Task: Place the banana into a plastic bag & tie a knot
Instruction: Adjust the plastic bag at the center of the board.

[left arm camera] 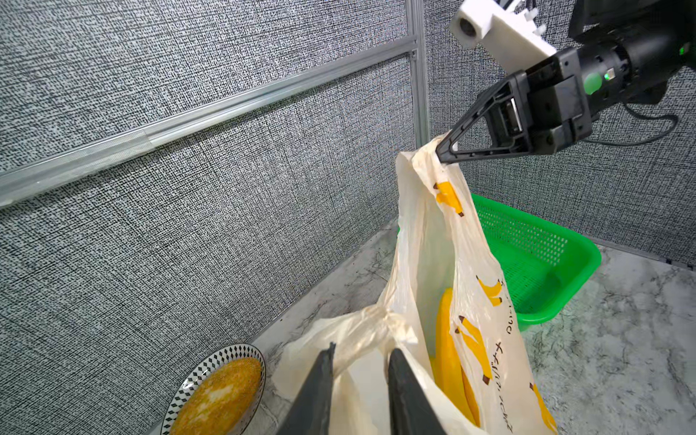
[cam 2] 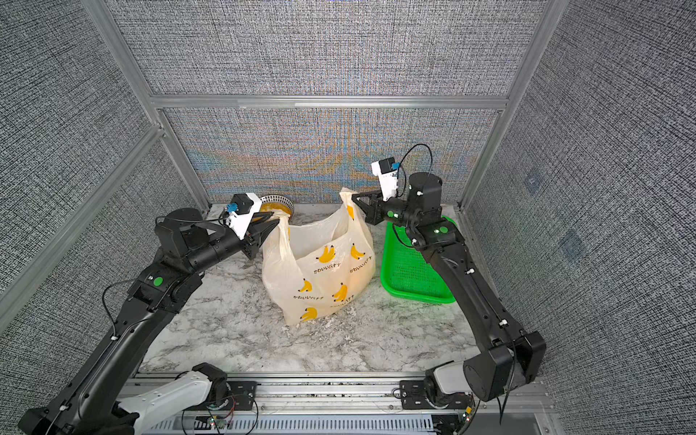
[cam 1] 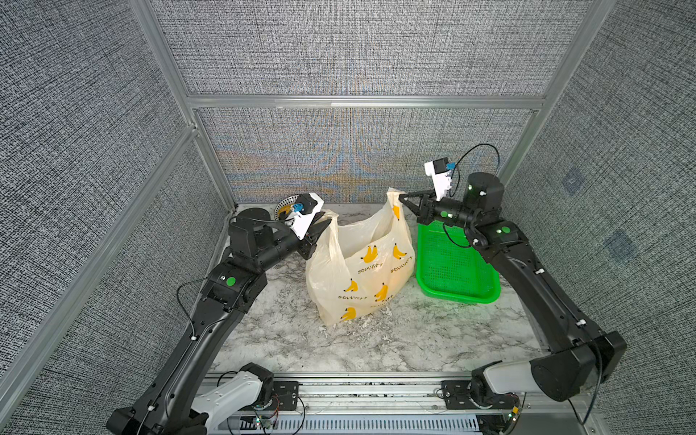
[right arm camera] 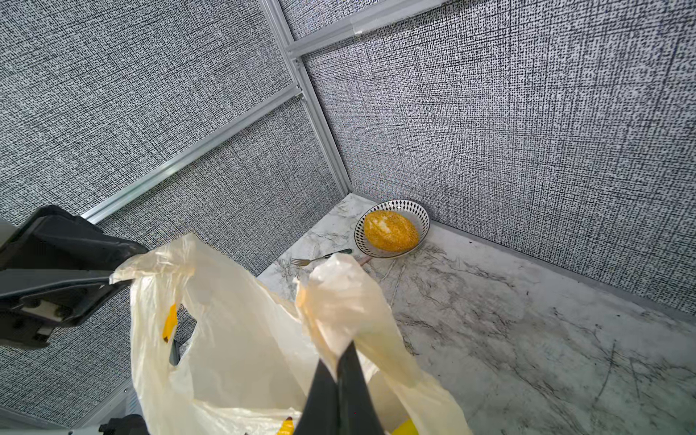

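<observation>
a: while the plastic bag [cam 1: 361,271] hung open between the two arms, what could have gone wrong?

b: mostly the left side. the left gripper [left arm camera: 360,348] had its jaws narrow, but a gap showed in the left wrist view, with the left handle loop [left arm camera: 376,320] bunched between them. i couldn't tell whether it was truly pinched. if it wasn't, any pull toward a knot would likely have let that loop slide out, and the mouth would have sagged.

a: and the right?

b: the right gripper [left arm camera: 441,152] was clamped tight on the tip of the right handle loop [left arm camera: 423,162], only a small bite of thin film. a hard tug might have stretched or torn it.

a: was the banana safe?

b: the banana [left arm camera: 446,339] lay inside, low against the printed wall. the bag's bottom seemed to rest on the marble table [cam 1: 376,350], so a dropped loop would probably have slumped the bag rather than spilled it. no knot showed.

a: anything nearby to snag?

b: the green basket [cam 1: 461,297] sat just beside the bag, under the right forearm. the plate [right arm camera: 399,205] and fork [right arm camera: 320,259] lay behind the left gripper, near the back corner. a low swing could have knocked either.

a: how were the arms posed?

b: both reached forward and bent inward, grippers pointing at each other across the bag's mouth, both at about the same height.
</observation>
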### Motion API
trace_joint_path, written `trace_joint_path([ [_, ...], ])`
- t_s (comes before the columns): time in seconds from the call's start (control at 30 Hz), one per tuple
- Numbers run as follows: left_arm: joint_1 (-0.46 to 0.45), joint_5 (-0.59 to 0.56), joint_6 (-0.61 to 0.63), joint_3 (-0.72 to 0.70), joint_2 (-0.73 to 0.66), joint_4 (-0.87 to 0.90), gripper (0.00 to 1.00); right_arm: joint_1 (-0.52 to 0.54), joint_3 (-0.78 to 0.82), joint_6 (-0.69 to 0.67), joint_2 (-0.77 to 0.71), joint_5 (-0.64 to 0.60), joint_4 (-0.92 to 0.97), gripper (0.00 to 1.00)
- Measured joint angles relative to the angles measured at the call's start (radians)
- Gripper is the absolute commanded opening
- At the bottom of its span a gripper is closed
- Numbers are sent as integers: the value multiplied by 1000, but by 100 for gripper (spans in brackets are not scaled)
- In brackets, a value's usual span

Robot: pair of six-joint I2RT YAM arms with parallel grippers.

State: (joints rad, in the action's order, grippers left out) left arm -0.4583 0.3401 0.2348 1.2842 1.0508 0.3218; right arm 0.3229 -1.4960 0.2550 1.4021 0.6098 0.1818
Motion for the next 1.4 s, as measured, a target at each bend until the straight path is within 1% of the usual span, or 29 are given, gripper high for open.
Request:
trace_joint_path([
  [0.07, -3, 0, 0, -2, 3, 0, 10, 0, 0, 0, 0, 0, 0, 0],
  [0.13, -5, 0, -2, -11, 1, 0, 4, 0, 0, 0, -1, 0, 0, 0],
  [0.17, -5, -2, -6, -16, -2, -3, 0, 0, 1, 0, -3, 0, 0, 0],
  [0.3, -4, -35, -46, -45, -31, -14, 0, -1, 3, 0, -16, -9, -1, 0],
  [0.43, -5, -78, -107, -61, -63, -36, 0, -6, -9, 0, -32, -58, 3, 0],
  [0.5, -4, -78, -138, -66, -72, -41, 0, -8, -23, 5, -42, -87, 4, 0],
  [0.6, -4, -50, -180, -89, -98, -39, 0, -16, -35, 6, -54, -120, 4, 0],
  [0.8, -5, 13, -241, -251, -175, -72, 0, -37, -36, 7, -33, -160, 3, 0],
  [0.9, -5, 37, -256, -279, -192, -60, 1, -42, -36, 7, -13, -160, 3, 0],
  [0.97, -5, 50, -261, -287, -205, -60, 9, -43, -36, 7, 0, -160, 3, 0],
  [1.0, -5, 53, -261, -293, -216, -60, 15, -45, -36, 7, 5, -159, 3, 0],
  [1.1, -5, 49, -262, -303, -247, -60, 45, -47, -37, 7, 16, -152, 3, 0],
  [1.23, -5, 5, -264, -311, -283, -76, 77, -47, -37, 8, 18, -138, 2, 0],
  [1.27, -5, 0, -263, -314, -288, -84, 81, -47, -37, 8, 18, -137, 2, 0],
  [1.33, -4, 0, -261, -320, -289, -98, 93, -47, -37, 11, 18, -132, 1, 0],
  [1.4, -5, 1, -261, -317, -278, -113, 99, -47, -37, 12, 18, -130, 0, 0],
])
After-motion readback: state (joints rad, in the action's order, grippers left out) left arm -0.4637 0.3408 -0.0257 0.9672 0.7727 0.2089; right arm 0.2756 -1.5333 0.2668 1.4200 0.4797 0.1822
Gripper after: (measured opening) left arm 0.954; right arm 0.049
